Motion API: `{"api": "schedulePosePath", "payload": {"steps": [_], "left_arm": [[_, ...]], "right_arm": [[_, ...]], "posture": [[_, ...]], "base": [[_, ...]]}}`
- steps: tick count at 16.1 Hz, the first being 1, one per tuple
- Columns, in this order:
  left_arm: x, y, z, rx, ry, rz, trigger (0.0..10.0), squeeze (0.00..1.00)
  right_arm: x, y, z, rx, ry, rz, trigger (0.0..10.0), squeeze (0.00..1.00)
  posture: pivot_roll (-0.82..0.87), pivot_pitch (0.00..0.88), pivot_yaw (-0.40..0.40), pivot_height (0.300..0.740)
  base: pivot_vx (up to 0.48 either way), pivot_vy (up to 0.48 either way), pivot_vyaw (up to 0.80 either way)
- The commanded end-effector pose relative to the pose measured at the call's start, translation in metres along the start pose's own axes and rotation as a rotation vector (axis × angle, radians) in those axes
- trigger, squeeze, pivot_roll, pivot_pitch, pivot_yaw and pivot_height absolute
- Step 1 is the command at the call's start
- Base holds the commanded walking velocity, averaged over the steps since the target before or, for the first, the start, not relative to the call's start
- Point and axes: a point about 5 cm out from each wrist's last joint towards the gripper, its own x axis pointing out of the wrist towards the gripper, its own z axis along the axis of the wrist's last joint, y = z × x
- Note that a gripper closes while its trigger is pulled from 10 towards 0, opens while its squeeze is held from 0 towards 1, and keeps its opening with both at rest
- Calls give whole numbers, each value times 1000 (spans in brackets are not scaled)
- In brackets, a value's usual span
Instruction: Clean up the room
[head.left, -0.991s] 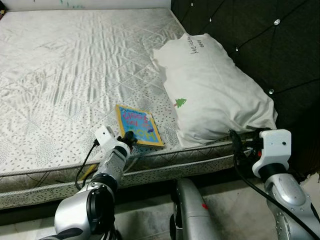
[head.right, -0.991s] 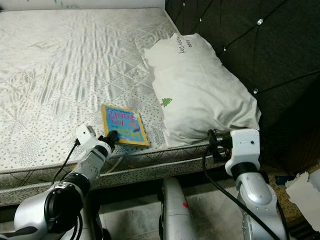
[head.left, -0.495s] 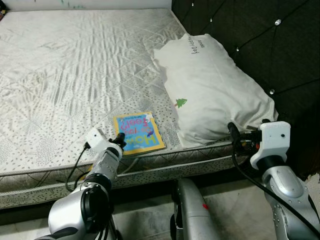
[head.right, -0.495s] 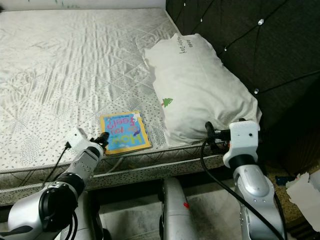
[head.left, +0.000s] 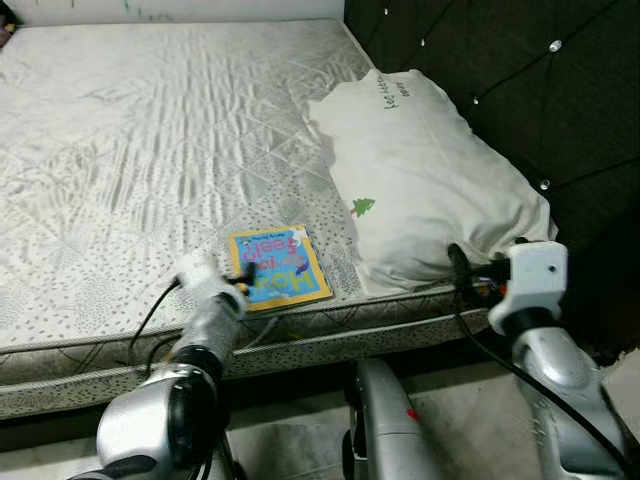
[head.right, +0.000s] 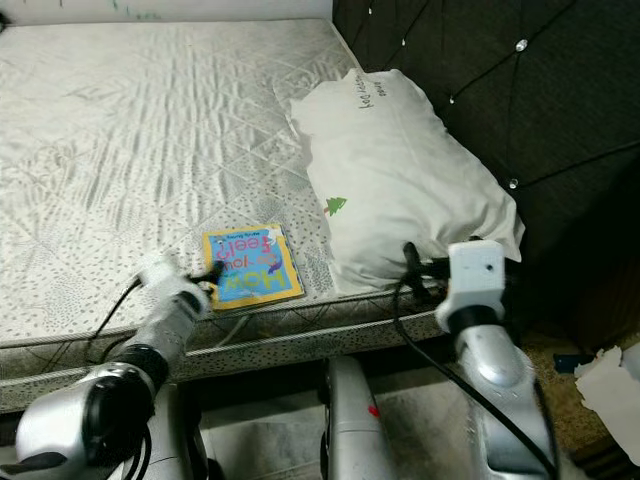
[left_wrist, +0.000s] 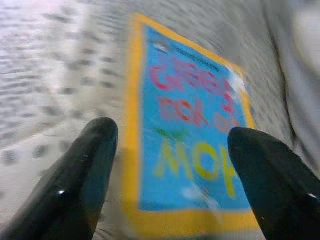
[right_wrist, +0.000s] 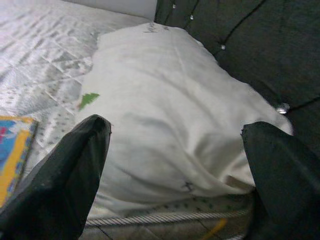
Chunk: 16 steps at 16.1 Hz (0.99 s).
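Reaching toward the book (head.left: 279, 266) with my left gripper (left_wrist: 170, 175), fingers spread apart and clamped on nothing. The book lies flat on the mattress (head.left: 150, 130) close to its near edge, just beside the lower left corner of the pillow (head.left: 430, 190). From my left gripper it sits at about 1 o'clock, very near; in the left wrist view the cover's near yellow border lies between my two fingers (left_wrist: 82, 165). Its long axis runs roughly 12 to 6, tilted slightly, so the short near edge faces me. My right gripper (right_wrist: 175, 170) is also spread wide, holding nothing, aimed at the pillow's near end by the dark headboard (head.left: 520, 90); the book lies well off at its 9 o'clock. Left arm is clearly the nearer one. I judge the coming move turns on sliding forward over the near edge before closing; a thin flat cover may be hard to pinch off the fabric.
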Motion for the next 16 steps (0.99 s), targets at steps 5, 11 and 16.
{"api": "schedulePosePath", "payload": {"steps": [5,11,16], "left_arm": [[-3,-13,-21,283,106,-130,10000,1000],[-6,-22,-40,455,200,-190,10000,1000],[-7,-13,-45,379,222,-107,10000,1000]], "right_arm": [[5,6,-1,9,-14,2,10000,0],[7,11,-2,20,-21,2,10000,0],[18,19,0,31,-36,27,10000,0]], "posture": [[-245,6,-1,556],[-236,0,10,556],[-187,0,-8,556]], "base": [[0,0,0],[0,0,0],[0,0,0]]}}
